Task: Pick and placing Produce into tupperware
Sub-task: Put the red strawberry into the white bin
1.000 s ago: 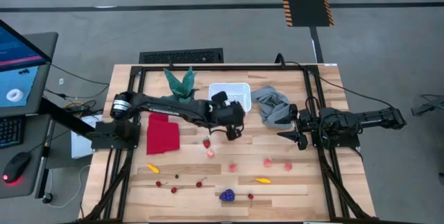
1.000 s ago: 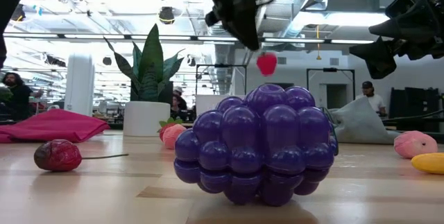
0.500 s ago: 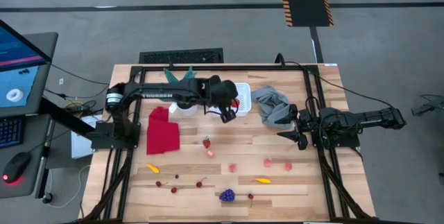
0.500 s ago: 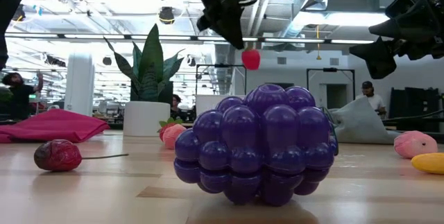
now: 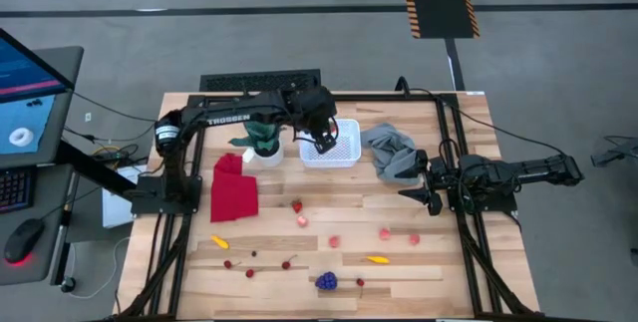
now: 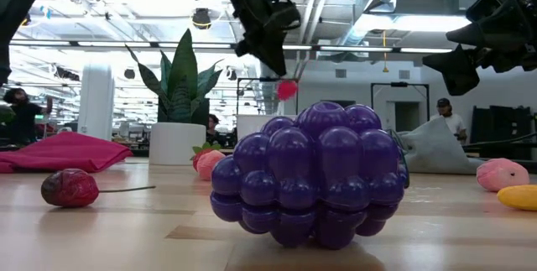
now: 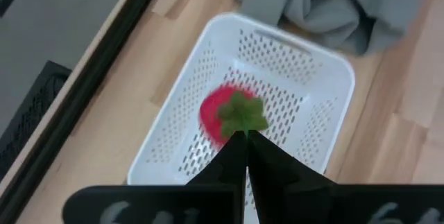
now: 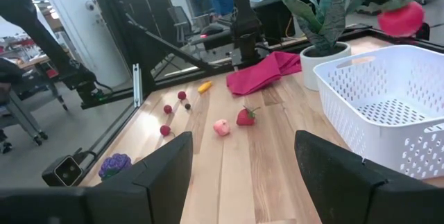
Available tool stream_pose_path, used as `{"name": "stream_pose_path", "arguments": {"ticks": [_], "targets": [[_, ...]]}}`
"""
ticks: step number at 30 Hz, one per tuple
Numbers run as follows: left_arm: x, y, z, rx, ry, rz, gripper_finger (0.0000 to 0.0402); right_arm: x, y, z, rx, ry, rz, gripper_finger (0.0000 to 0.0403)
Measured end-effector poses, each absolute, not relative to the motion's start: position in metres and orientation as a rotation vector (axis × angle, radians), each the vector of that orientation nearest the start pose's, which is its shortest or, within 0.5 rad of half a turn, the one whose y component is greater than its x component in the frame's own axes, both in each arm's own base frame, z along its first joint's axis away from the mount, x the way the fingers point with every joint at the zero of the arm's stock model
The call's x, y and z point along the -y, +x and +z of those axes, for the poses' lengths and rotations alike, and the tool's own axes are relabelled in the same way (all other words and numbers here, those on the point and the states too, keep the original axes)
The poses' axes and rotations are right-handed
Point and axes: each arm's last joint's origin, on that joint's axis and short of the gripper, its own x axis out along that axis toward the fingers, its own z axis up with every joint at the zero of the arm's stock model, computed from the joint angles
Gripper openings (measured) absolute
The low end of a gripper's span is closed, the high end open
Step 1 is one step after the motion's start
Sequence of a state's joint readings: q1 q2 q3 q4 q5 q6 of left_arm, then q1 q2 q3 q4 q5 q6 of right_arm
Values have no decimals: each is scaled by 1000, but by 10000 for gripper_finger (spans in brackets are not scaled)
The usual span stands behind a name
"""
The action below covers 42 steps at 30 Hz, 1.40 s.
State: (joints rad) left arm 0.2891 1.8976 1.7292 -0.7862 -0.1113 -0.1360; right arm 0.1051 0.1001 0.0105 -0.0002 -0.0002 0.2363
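The left gripper (image 5: pixel 321 144) hangs above the white tupperware (image 5: pixel 346 153), its jaws clamped shut on the green leaf cap of a red strawberry (image 7: pixel 220 113); in the left wrist view the berry sits over the middle of the perforated floor, clear of all four walls, and in the low view it is well above the table. The tupperware stands near the far edge of the table (image 5: pixel 439 272), with a potted plant (image 5: pixel 261 135) just beside it on the left and a grey cloth (image 5: pixel 391 153) just beside it on the right. A red cloth (image 5: pixel 233 188) lies nearer the left frame rail. The right gripper (image 5: pixel 427 187) waits at the right side of the table beside the grey cloth, jaws spread wide and holding nothing. The remaining produce is scattered over the near half of the table: a second strawberry (image 5: pixel 297 205), pink balls (image 5: pixel 335 241), yellow pieces (image 5: pixel 378 258), cherries (image 5: pixel 249 272) and a purple grape bunch (image 5: pixel 326 281). The strip between this produce and the tupperware is bare wood
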Motion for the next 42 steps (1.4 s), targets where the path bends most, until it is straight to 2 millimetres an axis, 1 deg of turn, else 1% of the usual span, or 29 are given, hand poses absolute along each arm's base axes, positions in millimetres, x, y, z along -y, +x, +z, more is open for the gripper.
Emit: {"name": "stream_pose_path", "arguments": {"ticks": [3, 8, 10, 14, 17, 21, 23, 25, 31, 35, 40, 42], "targets": [[-128, 396, 279, -981, -246, 407, 0, -11, 102, 159, -101, 231, 94, 276], [-136, 401, 270, -968, -260, 389, 0, -11, 103, 159, -103, 231, 94, 276], [-138, 402, 260, -1007, -283, 368, 0, -11, 103, 159, -105, 231, 93, 276], [-144, 409, 246, -1016, -305, 349, 0, -11, 103, 158, -114, 230, 92, 276], [-147, 413, 231, -1048, -319, 338, 0, -11, 104, 157, -124, 230, 91, 276], [-148, 416, 226, -1042, -325, 325, 0, -11, 104, 157, -124, 229, 90, 276], [-150, 414, 220, -1077, -357, 308, 0, -11, 104, 157, -122, 230, 90, 276], [-153, 415, 217, -1071, -380, 298, 0, -11, 104, 157, -122, 230, 90, 276], [-154, 413, 216, -1086, -397, 293, 0, -11, 104, 157, -125, 229, 90, 276], [-154, 413, 216, -1081, -425, 255, 0, -11, 104, 157, -127, 229, 90, 276], [-155, 417, 202, -1109, -440, 247, 0, -11, 104, 157, -127, 230, 89, 276], [-156, 418, 200, -1104, -440, 245, 0, -11, 104, 157, -127, 230, 90, 276]]}}
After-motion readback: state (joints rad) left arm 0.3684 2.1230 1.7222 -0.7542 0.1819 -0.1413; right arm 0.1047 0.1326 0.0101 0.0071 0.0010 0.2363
